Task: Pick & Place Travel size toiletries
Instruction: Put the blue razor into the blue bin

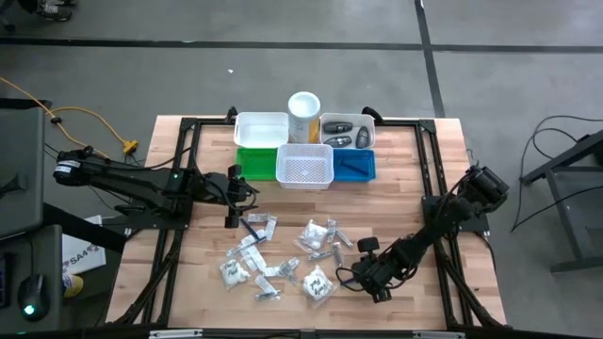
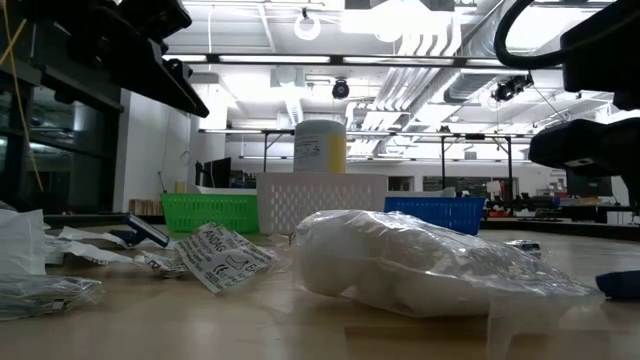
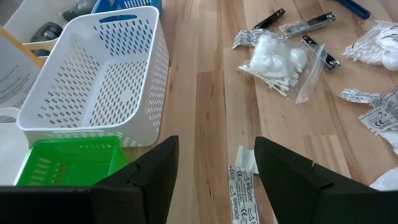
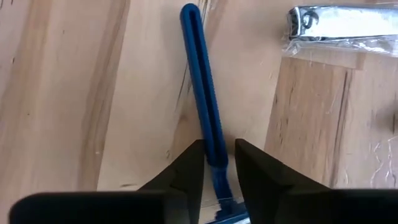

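Travel size toiletries (image 1: 278, 259) lie scattered on the wooden table's near middle: crinkly packets, a bag of cotton (image 1: 317, 282) and bandage strips. A thin blue razor-like stick (image 4: 200, 74) lies flat on the wood near the table's near right. My right gripper (image 4: 219, 155) (image 1: 356, 275) is down on it, still closing on its handle. My left gripper (image 3: 214, 177) (image 1: 234, 196) hangs open above the table's left middle, over a bandage strip (image 3: 241, 194), touching nothing. My right gripper has the blue stick's handle (image 4: 214, 146) between its two fingers, not yet pinched, near the end closest to the wrist. The fingers come steeply from above and stand across the stick. The stick lies flat on the table, with most of its length reaching out beyond the fingers.
At the far middle stand a white bin (image 1: 261, 129), a green bin (image 1: 252, 160), a white perforated basket (image 1: 303, 167), a blue bin (image 1: 356, 166), a bin with dark oval pieces (image 1: 347, 130) and a tall cylinder (image 1: 303, 113). A packed nail clipper (image 4: 336, 28) lies beside the stick.
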